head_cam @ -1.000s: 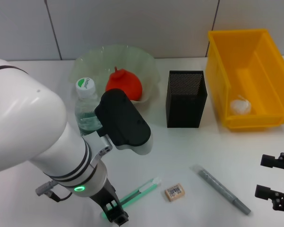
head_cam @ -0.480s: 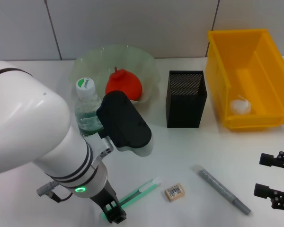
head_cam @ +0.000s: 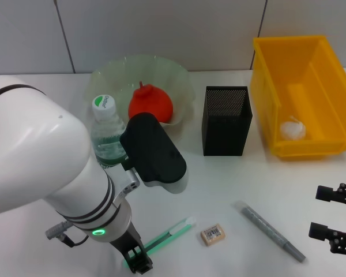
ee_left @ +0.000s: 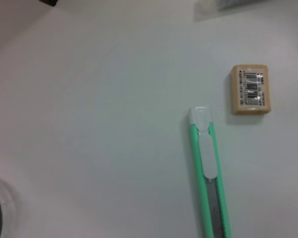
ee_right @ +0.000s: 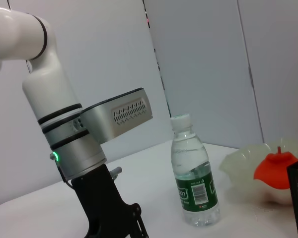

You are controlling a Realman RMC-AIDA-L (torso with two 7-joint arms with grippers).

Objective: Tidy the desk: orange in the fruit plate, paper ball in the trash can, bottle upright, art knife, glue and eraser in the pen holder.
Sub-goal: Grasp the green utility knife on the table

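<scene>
A green art knife (head_cam: 167, 234) (ee_left: 208, 173) lies near the table's front edge, and my left gripper (head_cam: 139, 262) hangs over its near end. The tan eraser (head_cam: 212, 234) (ee_left: 251, 89) lies just right of the knife. Further right, the grey glue stick (head_cam: 270, 229) lies at a slant. The bottle (head_cam: 106, 135) (ee_right: 193, 181) stands upright beside the fruit plate (head_cam: 181, 86), which holds the orange (head_cam: 151, 104). The paper ball (head_cam: 292, 128) is in the yellow trash can (head_cam: 265, 92). The black mesh pen holder (head_cam: 226, 120) stands mid-table. My right gripper (head_cam: 334, 220) is open at the front right, holding nothing.
My large white left arm (head_cam: 40, 167) fills the left foreground and hides the table beneath it. The bottle stands close behind that arm's black wrist housing (head_cam: 153, 153). Bare table lies between the glue stick and my right gripper.
My left arm has crept slightly, and its gripper has closed a little over the knife's near end. The right gripper and the objects have stayed put.
</scene>
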